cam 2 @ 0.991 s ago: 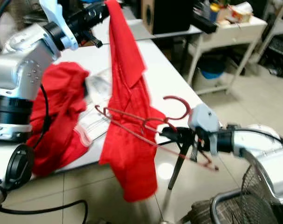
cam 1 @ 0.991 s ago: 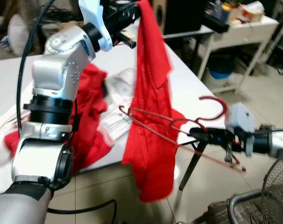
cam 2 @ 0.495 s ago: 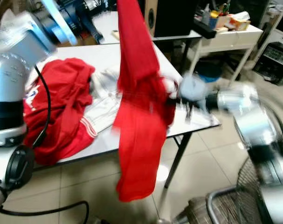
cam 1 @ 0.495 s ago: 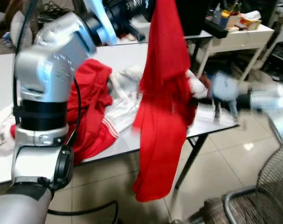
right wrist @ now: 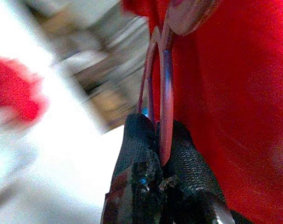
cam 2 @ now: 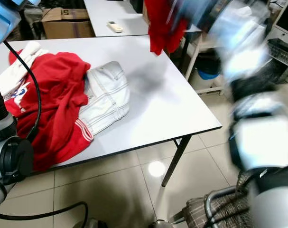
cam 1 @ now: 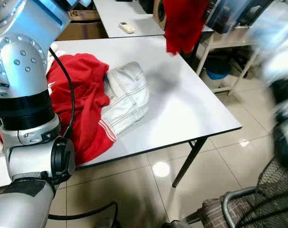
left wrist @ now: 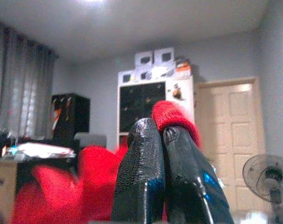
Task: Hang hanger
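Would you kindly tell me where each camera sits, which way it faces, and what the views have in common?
Left eye: on the head, looking forward and down at the white table with a red garment and white jeans; left arm in front.
Right eye: beside it, same scene; blurred right arm.
Left wrist: on the left wrist, along the left end effector, shut on the red shirt.
Right wrist: on the right wrist, along the right end effector, shut on the hanger.
Shared: the red shirt in all four.
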Tool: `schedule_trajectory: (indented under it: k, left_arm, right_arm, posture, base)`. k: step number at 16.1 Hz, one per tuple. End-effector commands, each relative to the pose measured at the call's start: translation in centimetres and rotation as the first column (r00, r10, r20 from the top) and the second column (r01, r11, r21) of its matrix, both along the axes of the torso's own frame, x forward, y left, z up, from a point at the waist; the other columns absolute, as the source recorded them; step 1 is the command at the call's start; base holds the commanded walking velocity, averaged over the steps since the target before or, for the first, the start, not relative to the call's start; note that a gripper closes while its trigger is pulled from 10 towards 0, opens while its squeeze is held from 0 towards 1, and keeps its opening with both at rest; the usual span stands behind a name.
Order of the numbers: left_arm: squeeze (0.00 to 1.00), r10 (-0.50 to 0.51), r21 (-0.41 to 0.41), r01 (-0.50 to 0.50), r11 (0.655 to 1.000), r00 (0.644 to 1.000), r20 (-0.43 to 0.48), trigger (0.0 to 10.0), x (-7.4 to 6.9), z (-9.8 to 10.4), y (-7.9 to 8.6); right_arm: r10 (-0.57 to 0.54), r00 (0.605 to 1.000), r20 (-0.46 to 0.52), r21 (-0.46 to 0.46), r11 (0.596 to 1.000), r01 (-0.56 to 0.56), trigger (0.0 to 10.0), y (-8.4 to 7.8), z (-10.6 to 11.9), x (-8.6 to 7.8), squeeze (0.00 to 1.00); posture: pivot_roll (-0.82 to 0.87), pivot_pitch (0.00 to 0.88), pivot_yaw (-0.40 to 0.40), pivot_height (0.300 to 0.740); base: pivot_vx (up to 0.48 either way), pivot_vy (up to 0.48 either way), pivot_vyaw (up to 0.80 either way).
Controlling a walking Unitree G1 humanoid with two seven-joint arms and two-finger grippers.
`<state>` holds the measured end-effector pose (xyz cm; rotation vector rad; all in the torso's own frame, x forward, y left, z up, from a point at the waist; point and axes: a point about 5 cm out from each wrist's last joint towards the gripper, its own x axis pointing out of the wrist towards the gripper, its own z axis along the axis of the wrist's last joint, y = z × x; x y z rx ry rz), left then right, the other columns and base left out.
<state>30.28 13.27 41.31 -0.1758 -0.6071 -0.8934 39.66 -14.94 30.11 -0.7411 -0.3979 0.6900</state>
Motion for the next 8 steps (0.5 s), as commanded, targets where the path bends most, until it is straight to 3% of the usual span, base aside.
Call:
schedule_trajectory:
  k: [1, 4, 5, 7, 8]
  left_arm:
    - [0.00, 0.014, 0.043, -0.012, 0.999, 0.999, -0.049, 10.0, 0.4, -1.1, -0.8]
    - [0.00, 0.114, 0.208, -0.075, 0.975, 0.976, -0.183, 10.0, 2.1, -5.8, -3.1]
    - [0.00, 0.177, 0.329, -0.086, 0.940, 0.949, -0.260, 10.0, 2.9, -10.5, -4.8]
    - [0.00, 0.231, 0.377, -0.114, 0.919, 0.931, -0.282, 10.0, 3.5, -12.4, -5.0]
    - [0.00, 0.322, 0.437, -0.178, 0.882, 0.904, -0.280, 10.0, 4.4, -14.1, -4.7]
  right_arm:
    - [0.002, 0.996, -0.089, -0.065, 0.998, -0.008, 10.0, -0.6, -2.6, 0.0, 0.00]
    - [0.013, 0.949, -0.316, -0.123, 0.991, -0.054, 10.0, -1.9, -9.4, -1.2, 0.00]
    - [0.043, 0.901, -0.432, -0.131, 0.985, -0.110, 10.0, -2.8, -14.2, -3.3, 0.00]
    - [0.062, 0.887, -0.458, -0.124, 0.983, -0.133, 10.0, -3.1, -15.5, -4.2, 0.00]
    - [0.072, 0.879, -0.472, -0.107, 0.985, -0.138, 10.0, -3.5, -16.2, -4.9, 0.00]
  posture:
    - [-0.07, 0.000, -0.056, 0.740]
    - [-0.07, 0.000, -0.054, 0.740]
    - [-0.07, 0.000, -0.043, 0.740]
    - [-0.07, 0.000, -0.035, 0.740]
    - [-0.08, 0.000, -0.027, 0.740]
  base:
    - [0.000, 0.000, 0.00]
    - [0.000, 0.000, 0.00]
    - [0.000, 0.000, 0.00]
    - [0.000, 0.000, 0.00]
    - [0.000, 0.000, 0.00]
